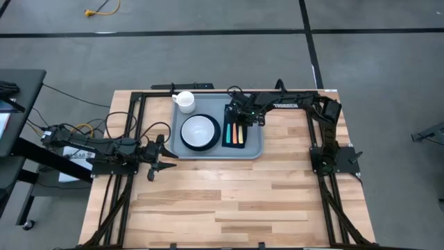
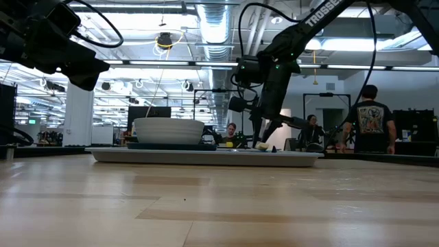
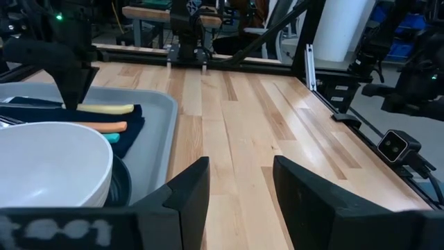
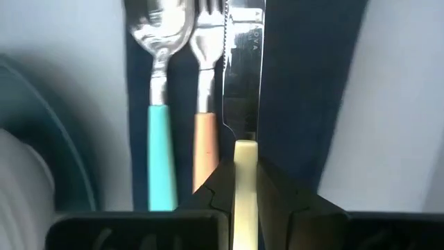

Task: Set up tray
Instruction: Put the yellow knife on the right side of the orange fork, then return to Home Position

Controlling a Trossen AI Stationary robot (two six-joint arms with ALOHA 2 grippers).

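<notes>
The light grey-blue tray (image 1: 255, 150) lies at the table's far middle. It holds a white cup (image 1: 184, 101), a white bowl (image 1: 200, 129) on a dark plate, and a navy napkin (image 1: 227, 111). On the napkin lie a teal-handled spoon (image 4: 161, 160), an orange-handled fork (image 4: 204, 149) and a yellow-handled knife (image 4: 243, 76), side by side. My right gripper (image 1: 243, 119) is low over the napkin, shut on the knife. My left gripper (image 1: 166, 156) hovers open beside the tray's near left corner, touching nothing. My right gripper (image 4: 244, 167) pinches the knife's yellow handle (image 4: 244, 151) between its two fingers, coming from above and pointing down at it. The blade lies flat on the napkin beside the fork, and the handle (image 3: 104, 109) lies level along the napkin.
The bare wooden tabletop (image 1: 236, 201) spreads wide between the tray and the near edge. The black frame rails (image 1: 132, 111) run along the left, right and far sides. People stand in the room beyond the table (image 2: 370, 123).
</notes>
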